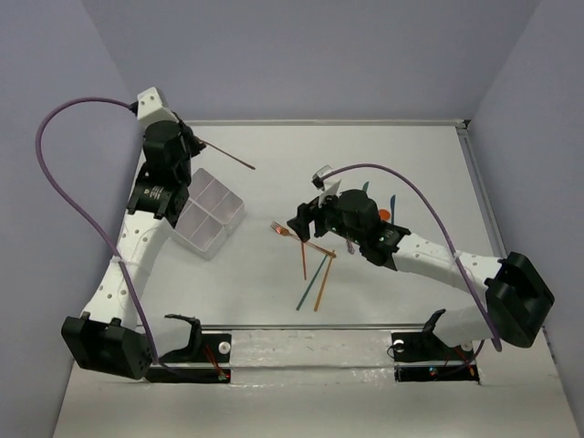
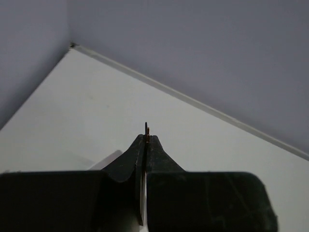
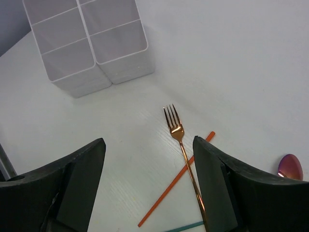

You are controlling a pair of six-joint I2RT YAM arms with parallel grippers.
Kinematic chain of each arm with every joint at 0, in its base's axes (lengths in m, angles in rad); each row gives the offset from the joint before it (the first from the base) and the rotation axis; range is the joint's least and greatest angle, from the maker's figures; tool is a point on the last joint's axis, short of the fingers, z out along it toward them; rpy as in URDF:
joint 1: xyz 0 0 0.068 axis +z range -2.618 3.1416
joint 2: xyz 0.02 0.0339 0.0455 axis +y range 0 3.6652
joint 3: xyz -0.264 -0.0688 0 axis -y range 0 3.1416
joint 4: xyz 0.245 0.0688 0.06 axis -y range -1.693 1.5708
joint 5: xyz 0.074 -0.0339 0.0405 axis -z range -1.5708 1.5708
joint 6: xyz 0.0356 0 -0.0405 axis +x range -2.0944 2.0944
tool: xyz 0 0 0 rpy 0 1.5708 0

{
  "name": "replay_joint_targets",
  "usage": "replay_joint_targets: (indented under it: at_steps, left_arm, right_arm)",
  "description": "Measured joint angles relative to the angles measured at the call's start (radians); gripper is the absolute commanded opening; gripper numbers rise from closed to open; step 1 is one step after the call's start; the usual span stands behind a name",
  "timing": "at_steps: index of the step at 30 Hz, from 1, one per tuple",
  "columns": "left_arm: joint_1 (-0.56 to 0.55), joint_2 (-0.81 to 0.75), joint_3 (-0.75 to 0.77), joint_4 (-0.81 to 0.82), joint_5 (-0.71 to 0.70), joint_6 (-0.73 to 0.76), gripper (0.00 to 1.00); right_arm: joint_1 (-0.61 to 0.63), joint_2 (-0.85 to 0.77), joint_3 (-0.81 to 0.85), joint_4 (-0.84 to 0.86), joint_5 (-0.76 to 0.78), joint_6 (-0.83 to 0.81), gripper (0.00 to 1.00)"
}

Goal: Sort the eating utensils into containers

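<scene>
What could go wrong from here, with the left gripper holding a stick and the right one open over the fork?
1. The left gripper pinches the stick near one end, so it may tilt or slip before reaching the tray.
2. The fork crosses an orange stick; the open right gripper may catch both, or push the fork away.

tbl: white, flat | walls: pale lavender | near edge: metal rail

Overhead and close right-wrist views share the fork and tray.
</scene>
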Motion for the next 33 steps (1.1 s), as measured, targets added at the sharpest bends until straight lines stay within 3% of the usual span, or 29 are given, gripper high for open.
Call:
replay_joint_targets:
  at_steps: [4,12,21,33]
  left_arm:
    - [0.106,0.001,0.0,-0.094,-0.091,0.058,0.06]
    - [0.115,0.01,0.006,-0.194,-0.238,0.144,0.06]
    - [0.116,0.03,0.0,-0.085,-0.386,0.241,0.06]
    - [0.114,0.081,-0.09,0.145,-0.443,0.349,0.06]
  right_arm:
    - [0.0,0.0,-0.006,0.01,0.061,0.02,0.79]
    - [-0.024,0.032,-0.006,0.008,0.128,0.068,0.78]
    - [-0.027,0.056,-0.006,0.008,0.138,0.081,0.77]
    - [-0.027,0.079,-0.006,0.009,0.128,0.082,0.76]
